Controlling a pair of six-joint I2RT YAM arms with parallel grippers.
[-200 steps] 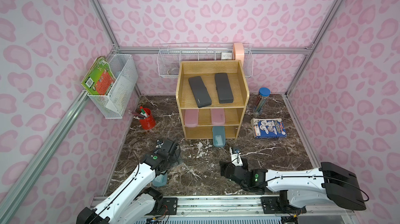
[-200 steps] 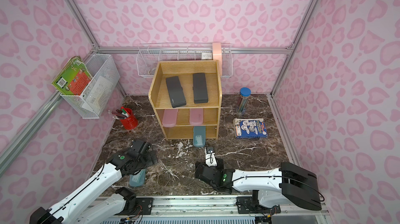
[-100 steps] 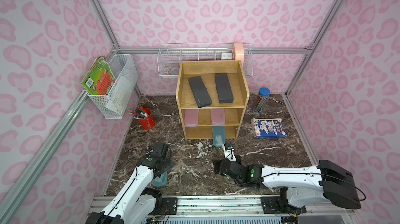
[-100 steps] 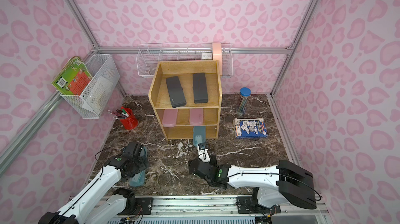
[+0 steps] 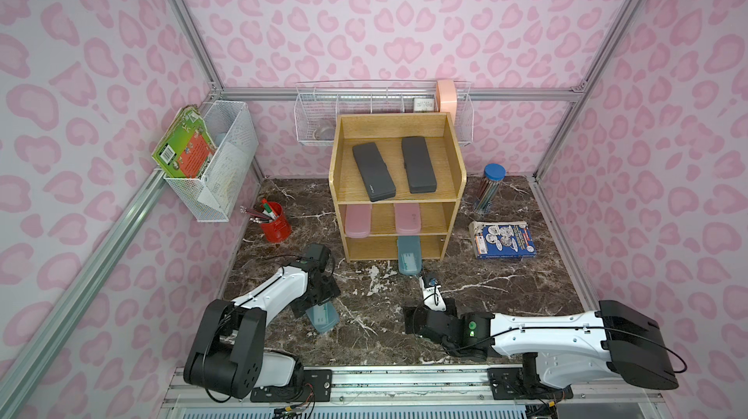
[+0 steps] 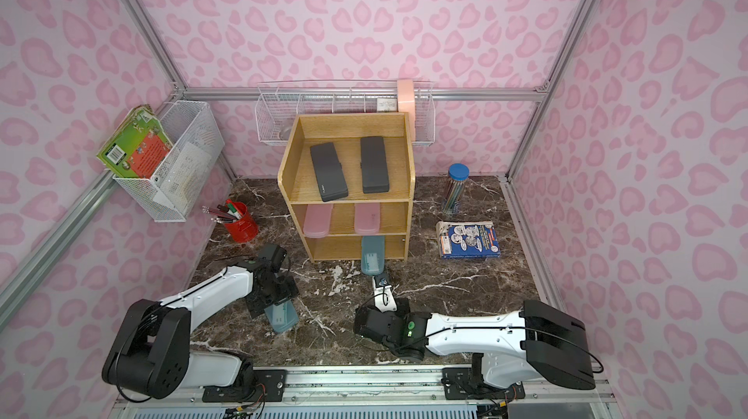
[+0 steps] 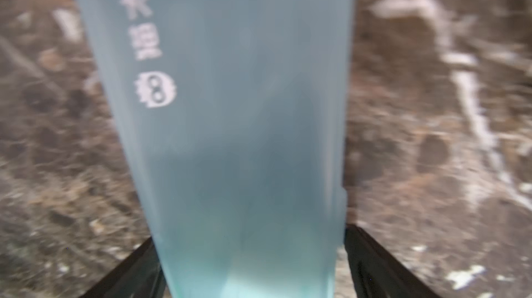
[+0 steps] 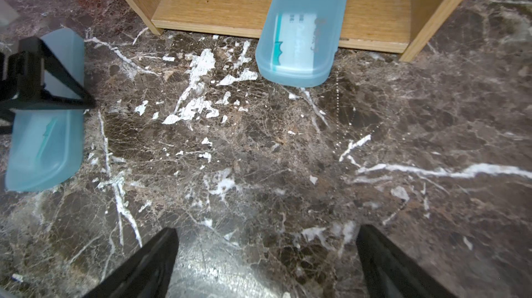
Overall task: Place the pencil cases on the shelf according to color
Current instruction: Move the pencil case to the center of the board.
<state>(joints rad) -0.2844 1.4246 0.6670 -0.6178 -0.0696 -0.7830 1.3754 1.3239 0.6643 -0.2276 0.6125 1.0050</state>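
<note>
The wooden shelf (image 5: 336,178) holds two black pencil cases (image 5: 373,172) on its top tier and two pink pencil cases (image 5: 358,220) on the middle tier. A teal case (image 5: 409,257) lies in the bottom tier and sticks out over the front edge (image 8: 302,37). A second teal case (image 5: 324,317) is low over the marble floor to the front left. My left gripper (image 5: 319,301) is shut on its near end, a finger against each long side (image 7: 250,239). My right gripper (image 5: 425,315) stands open over bare floor in front of the shelf (image 8: 266,233).
A red pen cup (image 5: 275,224) stands left of the shelf. To its right are a clear pencil tube with a blue lid (image 5: 491,190) and a blue booklet (image 5: 502,241). White wire baskets hang on the left wall (image 5: 218,162) and on the back wall (image 5: 384,113).
My left gripper has closed on the floor-side teal case and shifted it right and towards the shelf. The right arm has drifted slightly left, its gripper still open.
</note>
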